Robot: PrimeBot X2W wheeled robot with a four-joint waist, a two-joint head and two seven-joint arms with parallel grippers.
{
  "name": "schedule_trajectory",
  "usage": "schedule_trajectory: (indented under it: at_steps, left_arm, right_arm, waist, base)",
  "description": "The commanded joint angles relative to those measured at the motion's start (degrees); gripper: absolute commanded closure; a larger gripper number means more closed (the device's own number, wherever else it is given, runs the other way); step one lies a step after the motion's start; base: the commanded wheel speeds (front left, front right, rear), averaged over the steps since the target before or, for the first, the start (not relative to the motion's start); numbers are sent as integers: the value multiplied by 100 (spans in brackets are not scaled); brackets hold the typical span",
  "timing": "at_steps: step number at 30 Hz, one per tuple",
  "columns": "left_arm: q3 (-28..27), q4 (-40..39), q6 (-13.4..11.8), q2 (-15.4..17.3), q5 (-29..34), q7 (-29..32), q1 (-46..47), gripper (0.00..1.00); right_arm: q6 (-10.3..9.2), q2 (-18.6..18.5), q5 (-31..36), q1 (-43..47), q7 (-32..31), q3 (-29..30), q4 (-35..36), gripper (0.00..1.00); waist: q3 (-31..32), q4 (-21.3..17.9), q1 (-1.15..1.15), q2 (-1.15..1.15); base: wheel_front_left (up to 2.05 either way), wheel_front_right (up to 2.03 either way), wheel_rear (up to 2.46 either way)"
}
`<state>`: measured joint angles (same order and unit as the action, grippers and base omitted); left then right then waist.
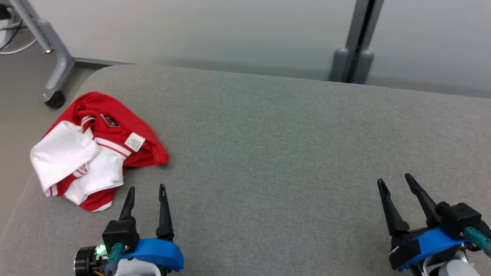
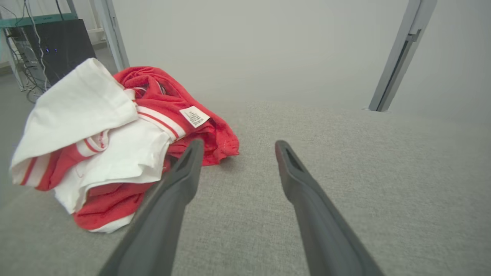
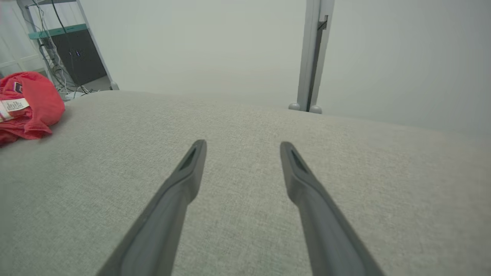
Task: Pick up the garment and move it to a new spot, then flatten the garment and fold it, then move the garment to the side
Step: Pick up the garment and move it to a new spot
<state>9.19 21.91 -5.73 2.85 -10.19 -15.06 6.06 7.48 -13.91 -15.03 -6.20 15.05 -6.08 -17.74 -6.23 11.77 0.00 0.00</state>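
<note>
Garment (image 1: 103,149) crumpled red-white heap, true shape lost in folds, label (image 1: 134,142) print unreadable. Left pincer (image 1: 147,187) just beside it, wide, empty; right pincer (image 1: 394,178) well apart, wide, empty.

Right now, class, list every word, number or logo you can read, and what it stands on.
White sewn-in label on the red and white garment: printed lines, too small to read.
Dark badge on the garment: blurred, unreadable.
No other text is readable.
</note>
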Motion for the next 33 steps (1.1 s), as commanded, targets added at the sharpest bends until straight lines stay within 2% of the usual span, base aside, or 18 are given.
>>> schedule_trajectory:
  at_steps: [1,8,15,24,27,33]
  left_arm:
    - [-40,-33,-54,6,-60,-18,-37,0]
    - [-163,-171,-248,3,-331,-17,-371,0]
    - [-199,-296,-395,2,-618,-17,-679,0]
    - [-154,-392,-441,1,-752,-17,-384,0]
    - [-300,-383,-440,9,-748,-18,-93,0]
    - [-769,-268,-436,2,-312,-17,855,0]
  right_arm:
    - [2,-73,-15,-132,19,-86,42,0]
    - [2,-294,-55,-342,19,-596,173,0]
    - [2,-456,-80,-490,19,-1010,229,0]
    - [2,-589,-164,-630,19,-1123,247,0]
    - [2,-689,-166,-675,19,-1133,312,0]
    - [2,-953,-205,-836,19,-1155,502,0]
  waist:
    - [-286,383,0,0]
    - [-504,1091,0,0]
    - [-621,1397,0,0]
    - [-820,1255,0,0]
    - [-975,1123,0,0]
    - [-1430,839,0,0]
  base:
    - [0,0,0]
    - [0,0,0]
    - [0,0,0]
    - [0,0,0]
    - [0,0,0]
    - [0,0,0]
